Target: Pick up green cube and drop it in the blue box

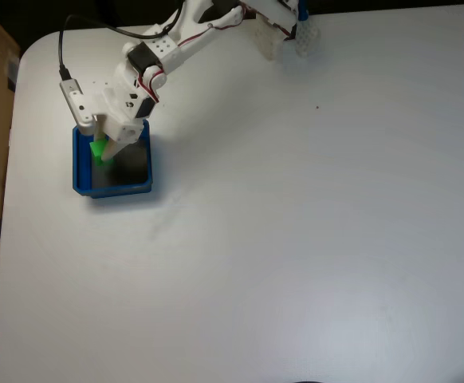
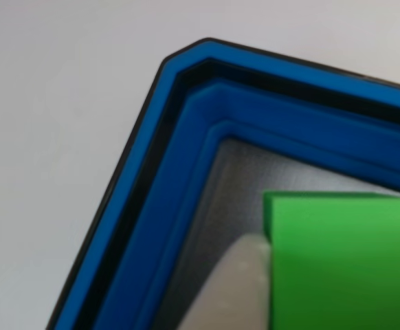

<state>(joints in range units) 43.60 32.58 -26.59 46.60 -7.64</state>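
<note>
Claw [image 1: 102,152] pinches one green cube [image 1: 98,148] over one blue box [image 1: 81,163].

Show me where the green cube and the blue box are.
green cube [image 2: 344,268], other view, on its broad facing side.
blue box [image 1: 80,163], fixed view, on its left wall.
</note>
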